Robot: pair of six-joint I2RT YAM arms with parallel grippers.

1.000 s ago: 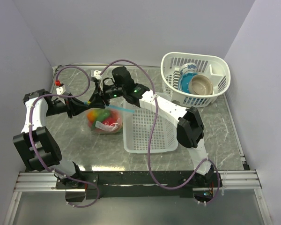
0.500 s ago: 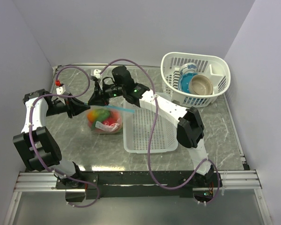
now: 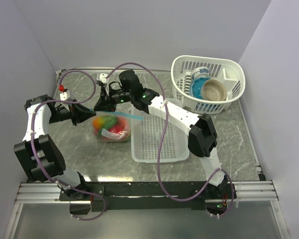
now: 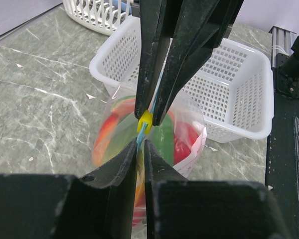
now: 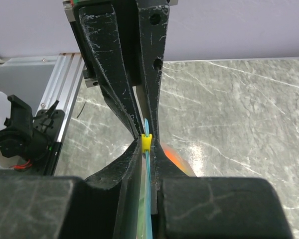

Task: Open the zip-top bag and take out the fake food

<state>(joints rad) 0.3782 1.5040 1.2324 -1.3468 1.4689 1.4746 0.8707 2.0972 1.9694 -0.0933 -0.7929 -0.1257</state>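
Bag (image 3: 112, 133) sits on the worktop (image 3: 74, 149) just left of the basket (image 3: 159, 159), close against its left wall. The food (image 3: 108, 123) is packed inside, red, yellow and green showing through the plastic. The blue strip (image 3: 128, 115) is uppermost and drawn into a line, and that line is what matters. It runs from the bag's far-left side across toward the basket's back-left corner.

Both hands meet at the end farthest from the basket. The left hand (image 4: 141, 145) is closed tight on the strip's end, pointing toward the basket. The right hand (image 5: 148, 150) reaches over from the basket side and faces it tip to tip. Its jaws are drawn in to a narrow pinch at the yellow slider (image 4: 145, 121). It looks to have the slider itself rather than the strip beside it, though the tips hide the contact.

With the slider at that end, the zip reads as unopened. The left hand would serve as anchor, and the right, nearer the slider, would draw it along the strip toward the basket. A pull off that line would likely twist the thin plastic instead.
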